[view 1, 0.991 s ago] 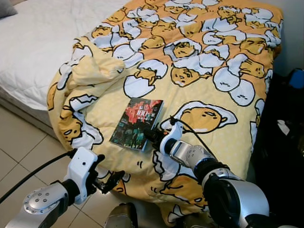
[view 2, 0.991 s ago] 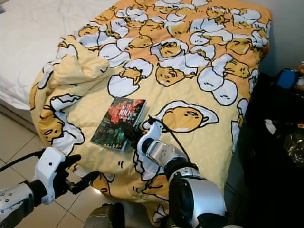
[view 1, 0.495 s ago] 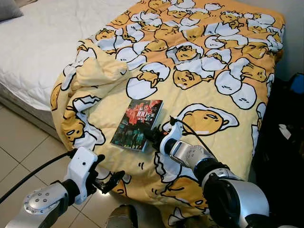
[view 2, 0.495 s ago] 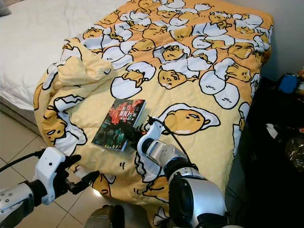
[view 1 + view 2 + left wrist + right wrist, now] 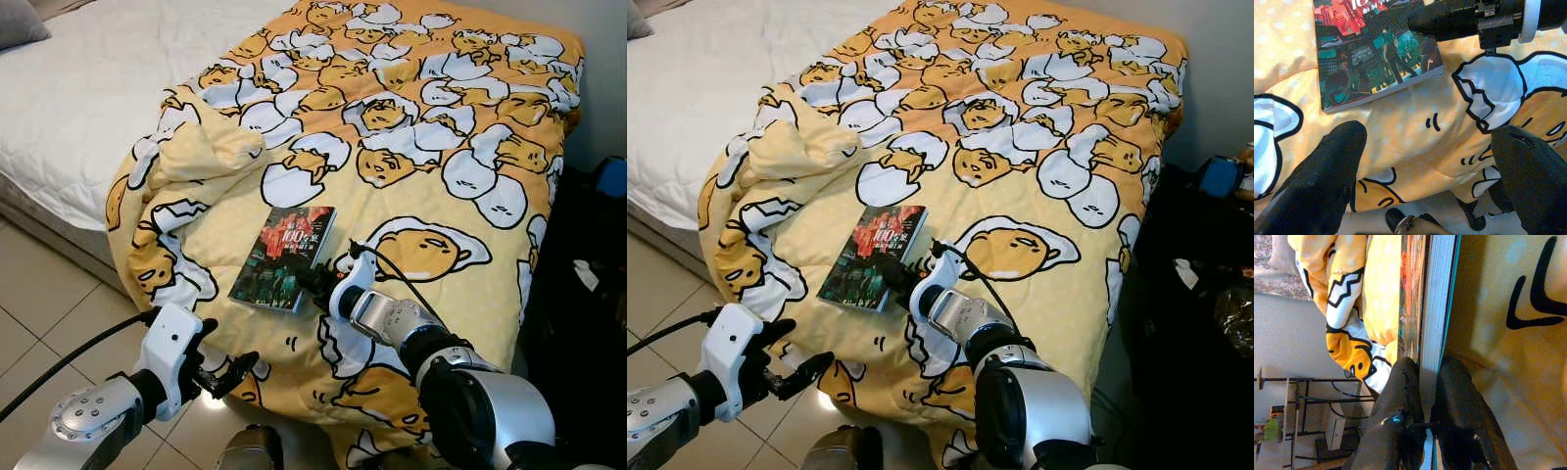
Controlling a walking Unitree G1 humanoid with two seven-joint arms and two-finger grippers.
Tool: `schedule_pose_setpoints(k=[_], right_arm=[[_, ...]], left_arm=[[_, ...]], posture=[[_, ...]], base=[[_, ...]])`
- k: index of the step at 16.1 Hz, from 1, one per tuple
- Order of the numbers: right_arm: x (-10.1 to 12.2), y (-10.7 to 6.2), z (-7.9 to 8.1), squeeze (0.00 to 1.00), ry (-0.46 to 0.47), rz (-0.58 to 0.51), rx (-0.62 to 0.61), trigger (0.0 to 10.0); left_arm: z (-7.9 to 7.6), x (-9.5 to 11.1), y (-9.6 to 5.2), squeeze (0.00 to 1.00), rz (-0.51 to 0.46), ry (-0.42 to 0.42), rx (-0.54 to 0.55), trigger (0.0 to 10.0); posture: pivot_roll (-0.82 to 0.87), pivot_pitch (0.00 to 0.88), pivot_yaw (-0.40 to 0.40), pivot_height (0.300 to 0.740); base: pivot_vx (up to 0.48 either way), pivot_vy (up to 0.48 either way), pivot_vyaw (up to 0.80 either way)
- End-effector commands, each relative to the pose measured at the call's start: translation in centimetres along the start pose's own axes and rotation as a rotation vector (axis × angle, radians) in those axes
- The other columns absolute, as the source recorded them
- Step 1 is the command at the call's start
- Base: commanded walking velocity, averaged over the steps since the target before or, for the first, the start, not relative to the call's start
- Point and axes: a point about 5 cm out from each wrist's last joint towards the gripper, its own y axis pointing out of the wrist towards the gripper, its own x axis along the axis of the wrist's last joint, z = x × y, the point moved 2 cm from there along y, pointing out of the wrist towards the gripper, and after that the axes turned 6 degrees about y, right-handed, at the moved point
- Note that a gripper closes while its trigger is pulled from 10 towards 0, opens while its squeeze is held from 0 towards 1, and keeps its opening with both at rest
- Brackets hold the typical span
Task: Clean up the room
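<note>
One book (image 5: 284, 258) is being held just above one yellow quilt (image 5: 421, 147) printed with egg figures, near the quilt's front edge, cover up. The quilt is covering the right part of one bed (image 5: 88, 88), whose white mattress is showing bare to the left; a bunched fold (image 5: 201, 147) of quilt is rising just behind and to the left of the book.

The right gripper (image 5: 312, 281) is reaching across the quilt to the book's near right corner. In the right wrist view its two fingers (image 5: 1400, 396) are lying on either side of the book's page edge (image 5: 1437, 308), closed onto it, one finger on the cover side and the other beneath.

The left gripper (image 5: 227, 372) is hanging off the bed's front edge above the tiled floor (image 5: 39, 304), fingers spread wide and holding nothing. In the left wrist view the book (image 5: 1371, 54) and the right gripper (image 5: 1449, 19) are showing beyond its fingers.

Dark clutter (image 5: 588, 284) is standing right of the bed.
</note>
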Motion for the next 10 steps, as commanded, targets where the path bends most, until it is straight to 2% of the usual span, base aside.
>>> schedule_pose_setpoints(k=[1, 10], right_arm=[[-5.78, 3.11, 6.87, 0.00, 0.010, 0.144, 0.176, 0.0], [-5.78, 3.11, 6.87, 0.00, 0.010, 0.144, 0.176, 0.0]], left_arm=[[-0.08, -0.18, 0.03, 0.00, 0.006, 0.003, 0.004, 10.0], [-0.08, -0.18, 0.03, 0.00, 0.006, 0.003, 0.004, 10.0]], posture=[[0.20, 0.071, 0.016, 0.740], [0.20, 0.071, 0.016, 0.740]], base=[[0.000, 0.000, 0.00], [0.000, 0.000, 0.00]])
